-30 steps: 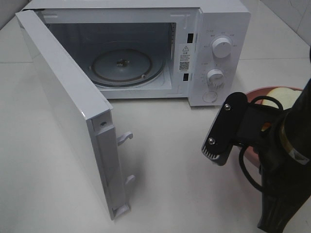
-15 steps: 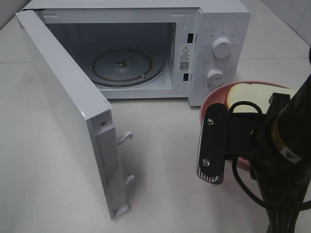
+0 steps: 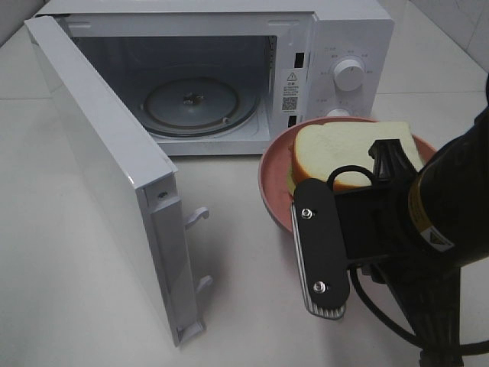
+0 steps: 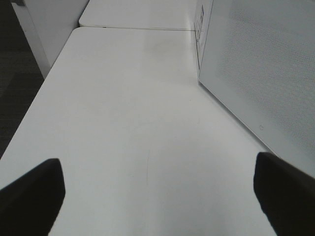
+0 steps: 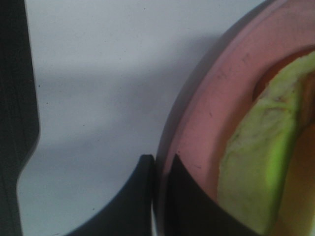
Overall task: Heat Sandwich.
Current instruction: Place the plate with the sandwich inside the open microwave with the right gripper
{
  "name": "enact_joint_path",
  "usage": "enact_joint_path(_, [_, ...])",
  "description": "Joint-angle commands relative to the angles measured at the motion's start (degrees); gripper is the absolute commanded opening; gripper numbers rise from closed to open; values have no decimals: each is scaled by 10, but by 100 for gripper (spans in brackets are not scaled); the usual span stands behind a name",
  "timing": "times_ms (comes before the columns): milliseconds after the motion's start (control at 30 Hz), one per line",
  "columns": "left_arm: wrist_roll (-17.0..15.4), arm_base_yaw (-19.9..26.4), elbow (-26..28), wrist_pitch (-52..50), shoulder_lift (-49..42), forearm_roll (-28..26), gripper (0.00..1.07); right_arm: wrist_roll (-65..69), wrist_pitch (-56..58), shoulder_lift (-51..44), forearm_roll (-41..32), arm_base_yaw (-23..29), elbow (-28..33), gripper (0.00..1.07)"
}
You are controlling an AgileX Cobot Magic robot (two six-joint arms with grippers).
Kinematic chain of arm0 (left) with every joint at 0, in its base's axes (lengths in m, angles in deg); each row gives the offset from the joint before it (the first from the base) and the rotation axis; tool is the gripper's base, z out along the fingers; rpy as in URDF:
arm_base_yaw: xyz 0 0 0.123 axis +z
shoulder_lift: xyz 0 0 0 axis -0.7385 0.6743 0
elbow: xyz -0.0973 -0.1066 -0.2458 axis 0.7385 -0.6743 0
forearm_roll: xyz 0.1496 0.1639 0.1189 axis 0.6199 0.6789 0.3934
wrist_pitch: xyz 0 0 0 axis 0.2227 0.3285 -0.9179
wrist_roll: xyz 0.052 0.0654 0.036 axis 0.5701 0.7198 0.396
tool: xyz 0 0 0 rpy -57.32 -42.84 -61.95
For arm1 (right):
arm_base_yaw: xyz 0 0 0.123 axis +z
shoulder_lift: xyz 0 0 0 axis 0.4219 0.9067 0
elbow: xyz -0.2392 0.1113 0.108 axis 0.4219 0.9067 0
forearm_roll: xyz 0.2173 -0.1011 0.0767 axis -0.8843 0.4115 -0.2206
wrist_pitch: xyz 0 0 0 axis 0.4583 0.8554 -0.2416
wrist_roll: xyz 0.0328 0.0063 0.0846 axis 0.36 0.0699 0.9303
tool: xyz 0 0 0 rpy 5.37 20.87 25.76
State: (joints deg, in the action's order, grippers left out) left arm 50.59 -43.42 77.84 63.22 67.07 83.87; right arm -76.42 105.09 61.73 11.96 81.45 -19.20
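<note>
1. Your left fingers (image 4: 29, 194) are spread wide and hold nothing. They hang low over the table (image 4: 147, 113), beside the outer face of the microwave door (image 4: 261, 64).
2. That door (image 3: 107, 168) stands swung open, with its latch hooks sticking out at the free edge. Bring the load in too far left and it could catch there.
3. Inside the microwave (image 3: 351, 30) the glass turntable (image 3: 191, 103) is bare. The right-hand jamb of the opening is the tighter risk, because the plate sits partly in front of the control panel and would strike it on a straight push.
4. The sandwich (image 3: 344, 149) lies flat on the pink plate (image 3: 273, 183), bread face up. It is in front of the microwave's lower right and outside the cavity. Its long axis looks to run roughly across the exterior view, with a rounded crust corner toward the door side, though it is close to square.
5. Your right fingers (image 5: 189, 201) are closed on the plate's rim at a single spot on the near edge. The plate appears to be off the table. A one-point grip may let it sag or twist, and a tilt could slide the sandwich off.
</note>
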Motion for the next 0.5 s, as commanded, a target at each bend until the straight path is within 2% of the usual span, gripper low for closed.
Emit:
enact_joint_path(33, [-1, 2, -2, -2, -14, -3, 98, -34, -13, -2, 14, 3, 1, 3])
enact_joint_path(333, [-1, 2, -2, -2, -14, -3, 98, -17, -59, -2, -2, 3, 1, 4])
enact_joint_path(500, [-1, 2, -2, -2, -14, -3, 98, -45, -64, -2, -5, -11, 1, 0])
